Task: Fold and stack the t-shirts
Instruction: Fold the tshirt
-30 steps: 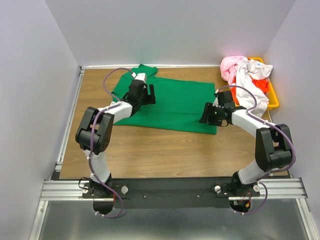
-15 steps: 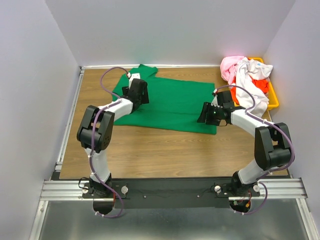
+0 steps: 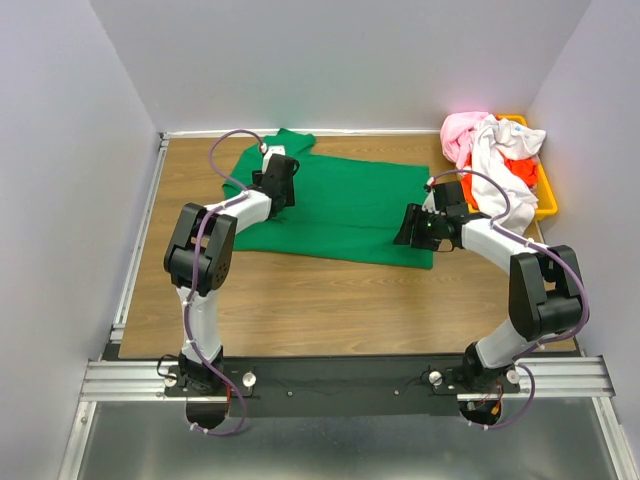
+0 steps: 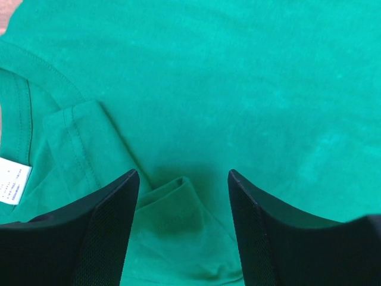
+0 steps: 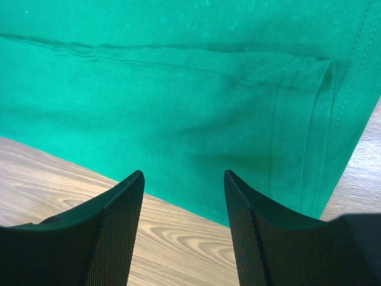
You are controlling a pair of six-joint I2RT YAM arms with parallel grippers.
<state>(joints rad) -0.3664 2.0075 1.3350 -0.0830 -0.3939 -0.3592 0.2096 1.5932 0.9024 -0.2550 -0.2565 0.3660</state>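
Green t-shirt (image 3: 350, 205) lies flat; left end effector (image 4: 181, 182) and right end effector (image 5: 183, 179) both gape apart, so I'd pinch deep, catching both layers.

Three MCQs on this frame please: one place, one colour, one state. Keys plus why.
1. Where does the bin stand? A) far right corner B) near left corner C) centre
2. Colour of the t-shirt spread flat? A) pink B) white C) green
3. State of the right pincer? A) shut on the bin B) open over the t-shirt's edge C) shut on cloth
Keys: 1 A, the top view shows it far right; 2 C, the flat cloth is green; 3 B, the jaws stand apart with nothing between them.
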